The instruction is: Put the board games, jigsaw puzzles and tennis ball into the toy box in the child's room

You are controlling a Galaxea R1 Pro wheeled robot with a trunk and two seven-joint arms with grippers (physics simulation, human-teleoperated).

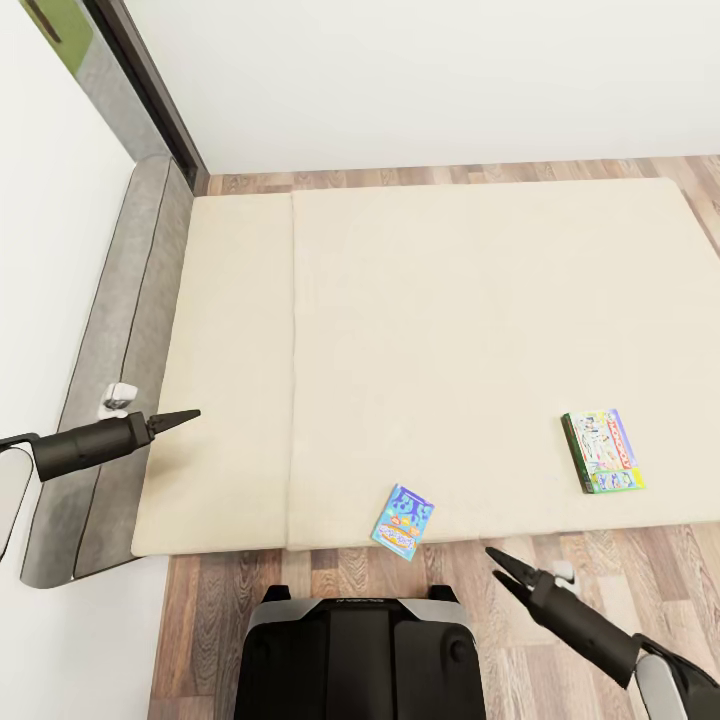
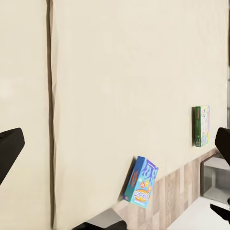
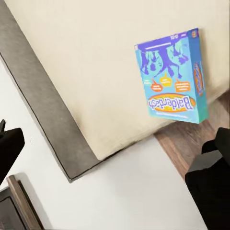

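Two board games lie on the beige bed. The small blue one sits at the mattress's near edge and overhangs it a little. The white Monopoly box lies further right. My right gripper hovers open over the floor just right of the blue box, not touching it. Off to the left, beside the grey headboard, my left gripper is open and holds nothing. The table, toy box, jigsaw puzzles and tennis ball are out of view.
My dark base stands on the wood floor against the bed's near side. A small white part of my left wrist shows in front of the headboard. White walls close in at the left and beyond the bed.
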